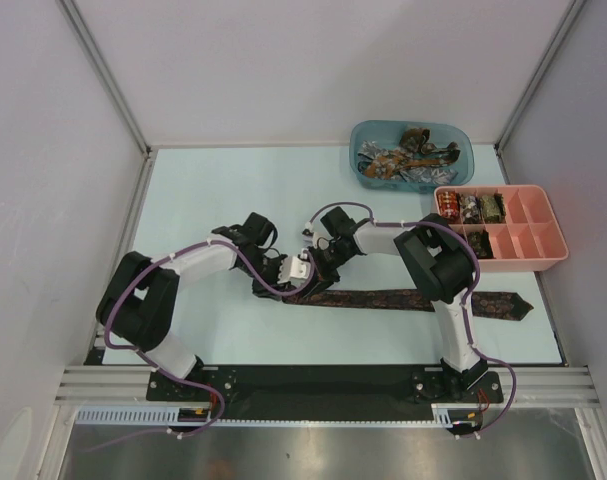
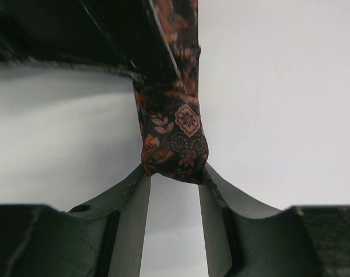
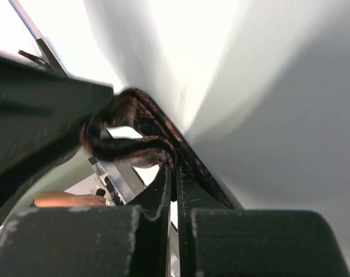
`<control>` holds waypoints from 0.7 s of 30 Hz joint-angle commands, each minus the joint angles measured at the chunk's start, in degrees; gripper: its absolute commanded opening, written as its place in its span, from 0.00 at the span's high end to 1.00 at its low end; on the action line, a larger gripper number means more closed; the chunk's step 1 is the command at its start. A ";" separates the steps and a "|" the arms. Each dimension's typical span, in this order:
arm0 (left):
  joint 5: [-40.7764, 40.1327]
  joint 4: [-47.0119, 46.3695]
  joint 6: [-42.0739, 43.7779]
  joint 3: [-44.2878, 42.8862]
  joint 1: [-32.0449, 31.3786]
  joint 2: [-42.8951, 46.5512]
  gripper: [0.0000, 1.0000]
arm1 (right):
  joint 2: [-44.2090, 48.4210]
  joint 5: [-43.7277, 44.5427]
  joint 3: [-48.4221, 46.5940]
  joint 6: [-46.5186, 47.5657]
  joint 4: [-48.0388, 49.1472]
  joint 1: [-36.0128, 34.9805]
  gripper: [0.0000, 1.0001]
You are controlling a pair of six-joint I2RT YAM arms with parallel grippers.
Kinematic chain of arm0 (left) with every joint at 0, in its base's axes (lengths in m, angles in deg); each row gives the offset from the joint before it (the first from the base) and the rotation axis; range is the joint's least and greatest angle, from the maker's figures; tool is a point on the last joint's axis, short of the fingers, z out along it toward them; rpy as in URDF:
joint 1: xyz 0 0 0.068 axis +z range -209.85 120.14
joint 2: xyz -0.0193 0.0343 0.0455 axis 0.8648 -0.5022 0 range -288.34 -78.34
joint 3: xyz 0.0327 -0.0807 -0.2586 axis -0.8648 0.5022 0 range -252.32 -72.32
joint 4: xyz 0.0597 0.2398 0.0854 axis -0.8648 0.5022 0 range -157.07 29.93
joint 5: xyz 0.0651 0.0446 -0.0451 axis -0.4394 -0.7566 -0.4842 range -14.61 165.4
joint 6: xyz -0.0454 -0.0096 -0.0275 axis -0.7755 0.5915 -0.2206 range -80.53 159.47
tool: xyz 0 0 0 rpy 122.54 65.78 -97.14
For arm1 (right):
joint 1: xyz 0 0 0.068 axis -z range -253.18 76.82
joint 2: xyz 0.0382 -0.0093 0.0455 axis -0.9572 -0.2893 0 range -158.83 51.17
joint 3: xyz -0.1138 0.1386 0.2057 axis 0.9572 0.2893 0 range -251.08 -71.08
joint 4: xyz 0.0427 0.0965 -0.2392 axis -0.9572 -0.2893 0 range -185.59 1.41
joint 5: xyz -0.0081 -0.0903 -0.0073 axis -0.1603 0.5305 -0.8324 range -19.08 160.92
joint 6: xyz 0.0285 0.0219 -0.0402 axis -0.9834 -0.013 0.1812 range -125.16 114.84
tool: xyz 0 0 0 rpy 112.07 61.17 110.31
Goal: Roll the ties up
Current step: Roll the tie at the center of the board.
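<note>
We saw one dark patterned tie [image 1: 378, 299] that lay flat along the near part of the table [image 1: 213, 190], its wide pointed end towards the right side. Its other end was lifted a little where the two arms met, near the middle of the table.

In the left wrist view, the left gripper [image 2: 175, 176] stood about half open. The folded, rounded end of the tie sat just between its fingertips [image 2: 127, 193] and touched both of them, so it looked held by its edges. From there the tie ran away upward in that view, with orange flowers on the dark cloth.

In the right wrist view, the right gripper [image 3: 175, 173] was closed, with its fingers [image 3: 156, 199] almost pressed together. A curl of the same tie bent round and went into their tips, and it seemed nipped there, though the view was dark and partly blurred.

At the far right of the table, a blue tub [image 1: 467, 160] held a loose heap of other ties [image 1: 408, 158]. Just beside it, nearer to us, a pink tray [image 1: 539, 240] had rolled ties [image 1: 470, 208] in its left compartments.
</note>
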State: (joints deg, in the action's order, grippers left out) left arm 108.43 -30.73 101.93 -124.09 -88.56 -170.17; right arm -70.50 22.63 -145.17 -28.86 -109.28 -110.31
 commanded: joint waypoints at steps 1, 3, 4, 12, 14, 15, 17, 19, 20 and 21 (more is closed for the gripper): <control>5.98 1.02 -3.82 -4.48 -2.92 0.96 0.57 | -2.08 4.44 -1.41 1.64 -0.76 -0.67 1.00; 5.90 0.23 -4.88 -5.80 -3.98 -0.62 0.57 | -2.17 4.35 -1.50 1.73 -0.84 -0.67 1.00; 5.99 -0.99 -6.37 -6.06 -4.94 -1.15 0.58 | -2.17 4.35 -1.50 1.82 -0.93 -0.67 1.00; 0.45 -2.68 -10.69 -9.67 -9.61 -7.13 0.58 | -2.00 3.82 -0.98 2.35 -0.67 -0.41 1.00; -1.12 -2.59 -10.86 -10.11 -10.57 -8.01 0.57 | -1.91 2.86 -0.71 1.91 0.03 -0.41 1.00; -1.74 -2.85 -11.21 -10.19 -11.19 -8.27 0.57 | -1.82 2.51 -0.45 1.73 0.29 -0.32 1.00; -2.88 -2.94 -11.57 -10.11 -11.89 -9.06 0.57 | -1.64 1.45 -0.19 1.38 1.17 0.03 1.00; -5.43 -3.20 -12.18 -9.41 -12.60 -9.94 0.57 | -0.77 -0.57 0.78 0.59 2.49 0.56 1.00; -5.87 -3.20 -12.27 -9.06 -12.69 -10.21 0.57 | -0.33 -1.10 1.04 0.59 2.76 1.00 0.97; -7.18 -3.29 -12.44 -8.70 -12.77 -10.47 0.58 | 0.98 -1.88 1.57 0.59 3.11 1.35 0.95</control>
State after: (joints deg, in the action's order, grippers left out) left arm 104.63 -31.06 90.93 -133.31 -99.41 -177.21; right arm -71.00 21.25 -145.17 -28.90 -109.30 -109.78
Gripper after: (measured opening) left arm 0.429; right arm 0.024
